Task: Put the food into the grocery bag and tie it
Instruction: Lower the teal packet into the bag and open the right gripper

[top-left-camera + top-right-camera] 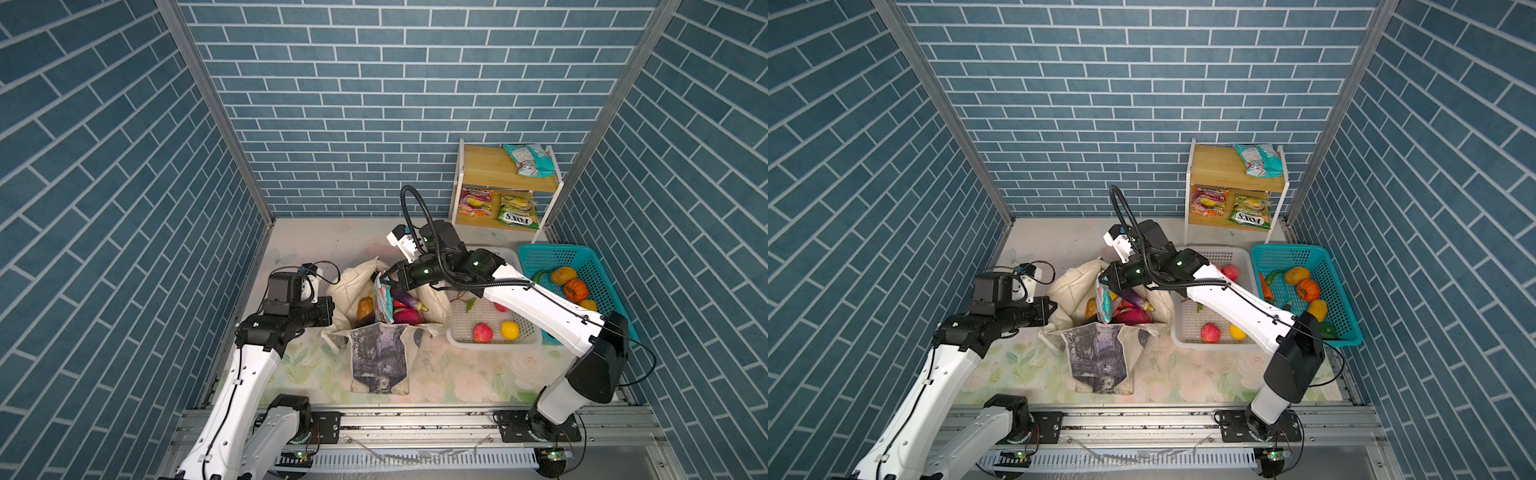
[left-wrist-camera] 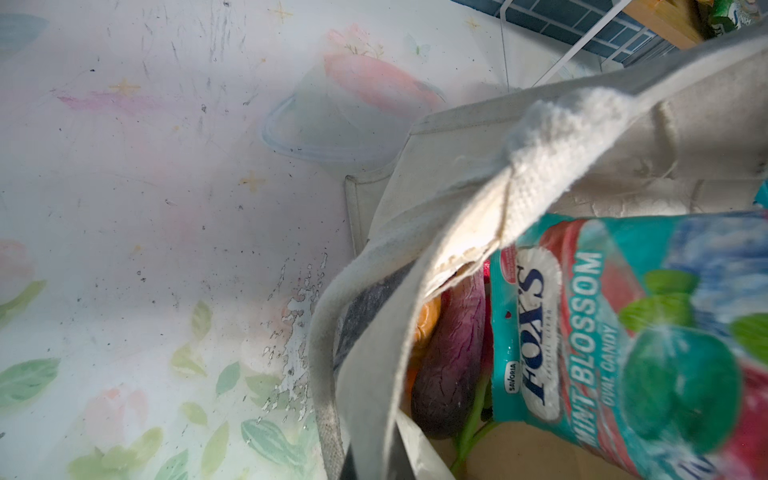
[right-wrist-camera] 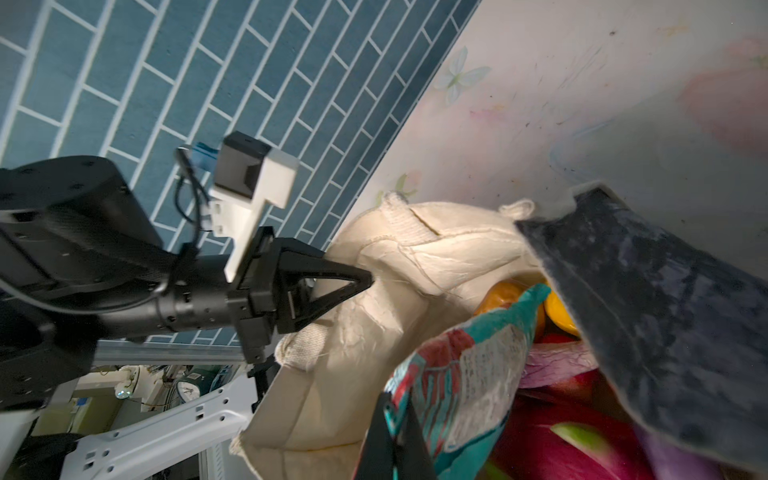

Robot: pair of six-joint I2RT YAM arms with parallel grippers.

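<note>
The grocery bag (image 1: 378, 357) (image 1: 1096, 357) stands open in the middle, cream with a dark printed panel. Inside lie an aubergine (image 1: 405, 298), a pink dragon fruit (image 3: 552, 440) and orange fruit. My right gripper (image 1: 384, 277) (image 3: 392, 449) is shut on the top edge of a teal snack packet (image 1: 383, 301) (image 3: 469, 374), which hangs upright in the bag's mouth. My left gripper (image 1: 332, 309) (image 2: 376, 467) is shut on the bag's cream rim strap (image 2: 374, 332) at its left side. A red apple (image 1: 482, 332) and a yellow fruit (image 1: 510, 329) lie in the white basket.
The white basket (image 1: 494, 343) sits right of the bag under my right arm. A teal basket (image 1: 552, 253) with vegetables stands to its right. A wooden shelf (image 1: 490, 166) at the back right holds a teal packet (image 1: 530, 160) and two more packets below.
</note>
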